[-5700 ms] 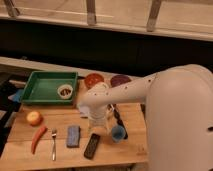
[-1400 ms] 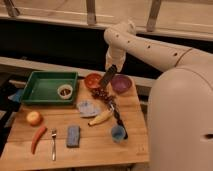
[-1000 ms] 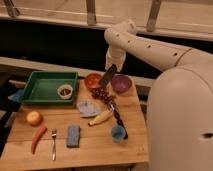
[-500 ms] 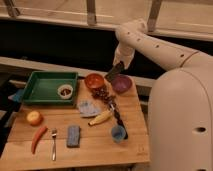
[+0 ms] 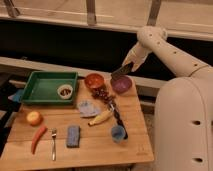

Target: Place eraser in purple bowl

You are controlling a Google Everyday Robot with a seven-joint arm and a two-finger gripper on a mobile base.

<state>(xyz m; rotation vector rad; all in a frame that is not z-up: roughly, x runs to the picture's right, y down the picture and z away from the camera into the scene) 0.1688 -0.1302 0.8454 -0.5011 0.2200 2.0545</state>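
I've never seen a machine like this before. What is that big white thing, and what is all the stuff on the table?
The big white thing is a robot with one long arm. One camera looks down at the table from beside it. At the arm's end is its pincer, a two-finger hand. It grips a dark flat eraser and holds it just above the purple bowl. Beside that sits an orange-red bowl. On the wooden table there is also a green tray with a little cup inside, grapes, a banana, a blue cup, a blue-grey sponge, a fork, a carrot and an apple.
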